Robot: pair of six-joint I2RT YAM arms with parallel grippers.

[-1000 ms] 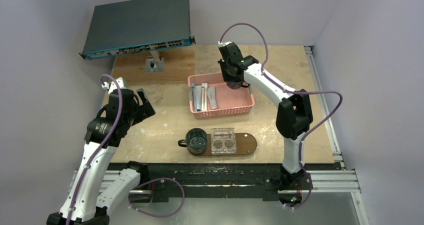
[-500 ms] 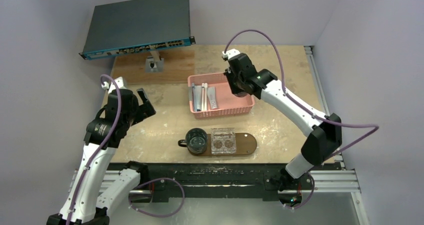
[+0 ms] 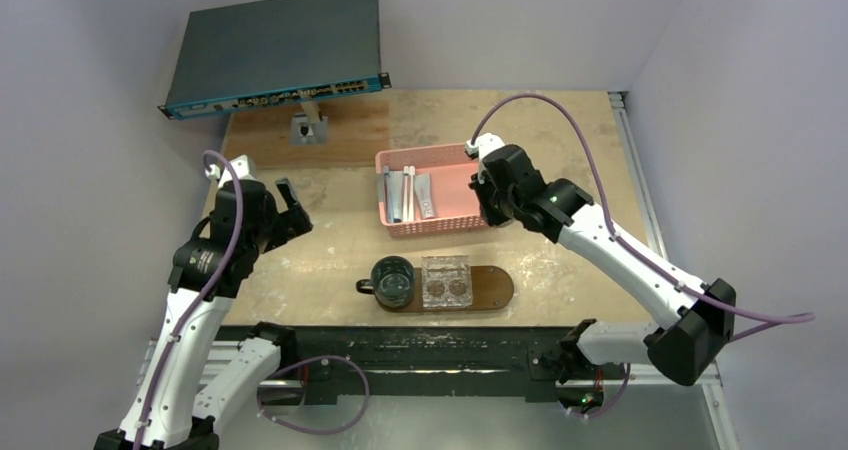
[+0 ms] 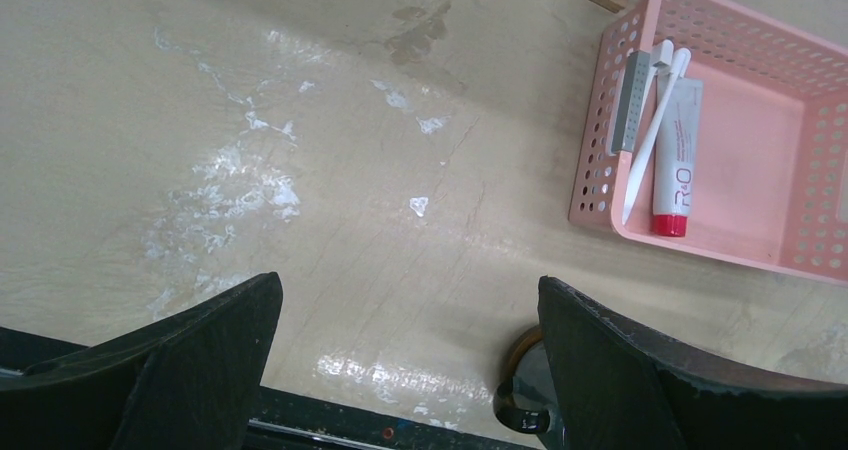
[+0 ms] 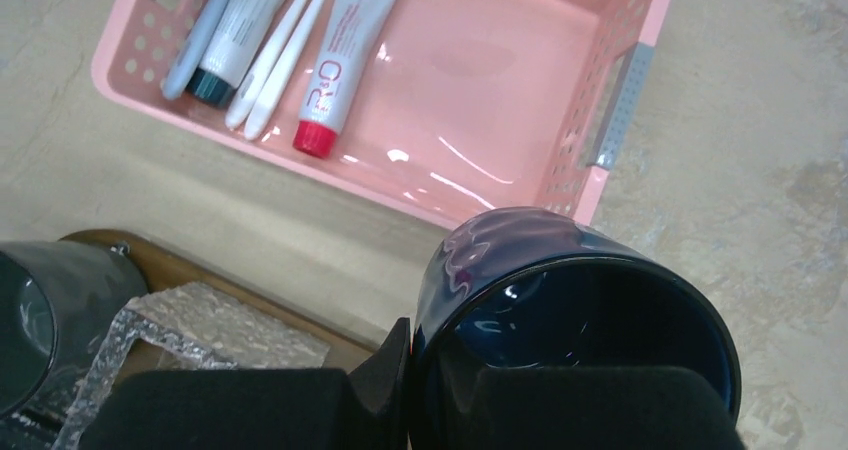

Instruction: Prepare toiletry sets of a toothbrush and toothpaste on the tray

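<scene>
Two white toothbrushes (image 5: 283, 55) and two silver-grey tubes, one red-capped (image 5: 345, 50) and one dark-capped (image 5: 235, 30), lie in the left part of the pink basket (image 5: 500, 80). They also show in the top view (image 3: 405, 195) and in the left wrist view (image 4: 662, 140). The brown tray (image 3: 497, 288) lies near the front edge and carries a dark blue mug (image 3: 393, 280) and a clear plastic holder (image 3: 446, 282). My right gripper (image 5: 420, 395) is shut on the rim of a second dark blue mug (image 5: 560, 300), above the basket's near right corner (image 3: 492, 208). My left gripper (image 4: 410, 370) is open and empty over bare table.
A dark network switch (image 3: 275, 50) is propped at the back left, with a small grey stand (image 3: 307, 128) in front of it. The table's front edge is a black rail (image 3: 430, 350). The tray's right end (image 3: 500, 290) is bare wood.
My right arm has carried the blue mug from over the basket's far right part forward and right to its near right corner. The left arm has not moved.
</scene>
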